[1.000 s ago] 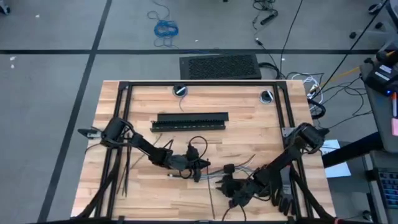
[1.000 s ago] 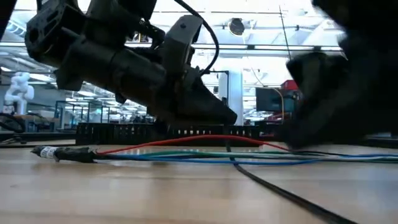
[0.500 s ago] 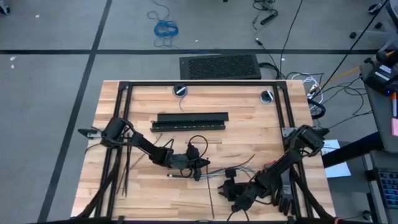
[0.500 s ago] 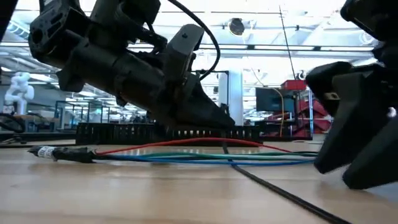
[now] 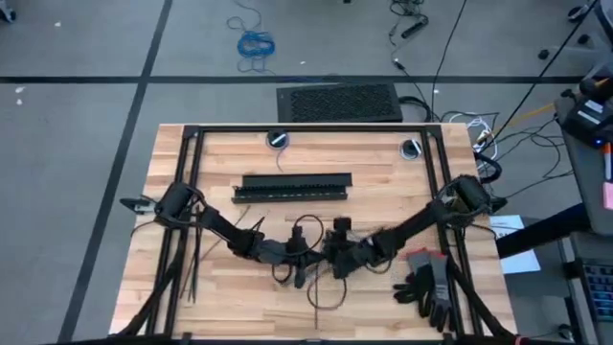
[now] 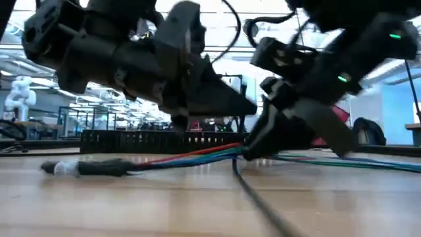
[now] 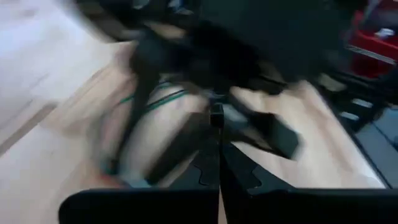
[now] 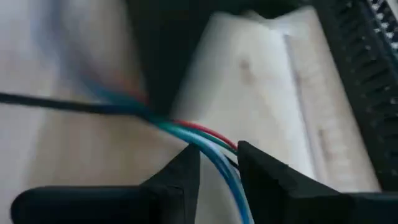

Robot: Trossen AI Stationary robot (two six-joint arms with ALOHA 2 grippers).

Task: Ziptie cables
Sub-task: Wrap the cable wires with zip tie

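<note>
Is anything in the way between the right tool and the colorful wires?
No, nothing visible. The right tool is already at the cables; the wires run straight between its two fingers.

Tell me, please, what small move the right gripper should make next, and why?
Probably close the right gripper on the cables: its fingers straddle the red, green and blue wires with a gap showing, so nothing is pinched yet. The left gripper sits just beside it over the same bundle on the table.
</note>
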